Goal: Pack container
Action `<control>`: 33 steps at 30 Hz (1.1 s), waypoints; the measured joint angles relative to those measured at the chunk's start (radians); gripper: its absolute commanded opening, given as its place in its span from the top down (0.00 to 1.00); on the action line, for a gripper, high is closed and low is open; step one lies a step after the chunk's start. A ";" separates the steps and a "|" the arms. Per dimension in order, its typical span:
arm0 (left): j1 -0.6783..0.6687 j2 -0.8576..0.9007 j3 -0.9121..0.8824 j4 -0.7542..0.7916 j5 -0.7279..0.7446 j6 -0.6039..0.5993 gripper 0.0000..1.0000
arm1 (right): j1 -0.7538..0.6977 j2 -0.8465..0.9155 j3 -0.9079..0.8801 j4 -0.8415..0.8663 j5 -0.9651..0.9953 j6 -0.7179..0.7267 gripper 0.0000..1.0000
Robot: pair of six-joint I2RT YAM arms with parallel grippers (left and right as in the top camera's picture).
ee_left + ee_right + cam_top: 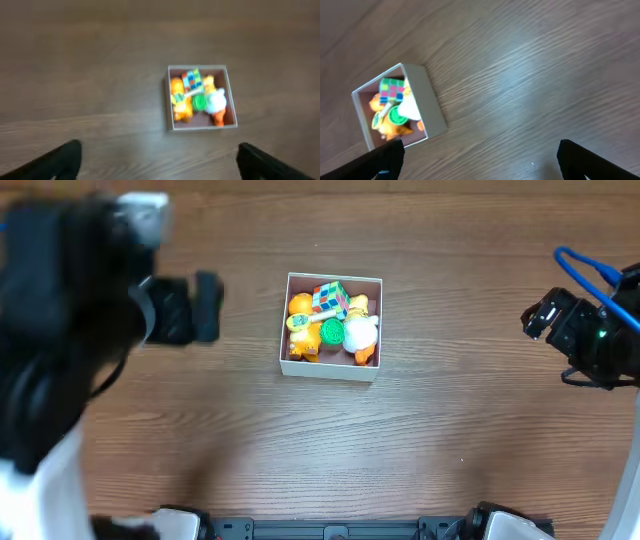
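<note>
Sitting mid-table, the container [330,371] holds a crowd of toys; both grippers are released, empty and well apart from it.
Overhead: left gripper [205,308] left of the box, right gripper [541,318] far right. Cube [331,299] and white-orange figure [361,333] crowd the thin walls, so a low sweep could shove the light box or spill one. Left arm is a blur. Left wrist: fingers [65,161] wide, toys soft, layers underneath hidden. Right wrist: fingers [587,159] wide, box at lower left, its near wall hiding part of the contents.
</note>
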 measured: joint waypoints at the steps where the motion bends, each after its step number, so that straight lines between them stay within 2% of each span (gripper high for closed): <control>1: 0.004 -0.053 0.000 -0.001 -0.023 -0.006 0.00 | 0.000 -0.006 0.000 0.010 -0.024 -0.022 0.00; 5: 0.004 -0.138 0.000 -0.003 -0.084 -0.019 0.00 | 0.000 -0.151 -0.003 0.056 -0.105 -0.079 0.00; 10: 0.004 -0.153 0.000 -0.004 -0.104 -0.029 0.00 | 0.000 -0.343 -0.001 0.067 -0.164 -0.100 0.00; 24: 0.004 -0.148 -0.001 -0.004 -0.104 -0.032 0.00 | 0.000 -0.320 -0.001 -0.048 -0.174 -0.106 0.00; 26: 0.004 -0.148 -0.001 -0.004 -0.104 -0.032 0.00 | 0.000 -0.320 -0.001 -0.017 -0.174 -0.133 0.00; 30: 0.004 -0.148 -0.001 -0.004 -0.105 -0.032 0.00 | 0.021 -0.360 -0.032 0.185 -0.192 -0.309 0.00; 33: 0.004 -0.148 -0.002 -0.003 -0.108 -0.032 0.00 | 0.116 -0.531 -0.216 0.317 -0.201 -0.407 0.00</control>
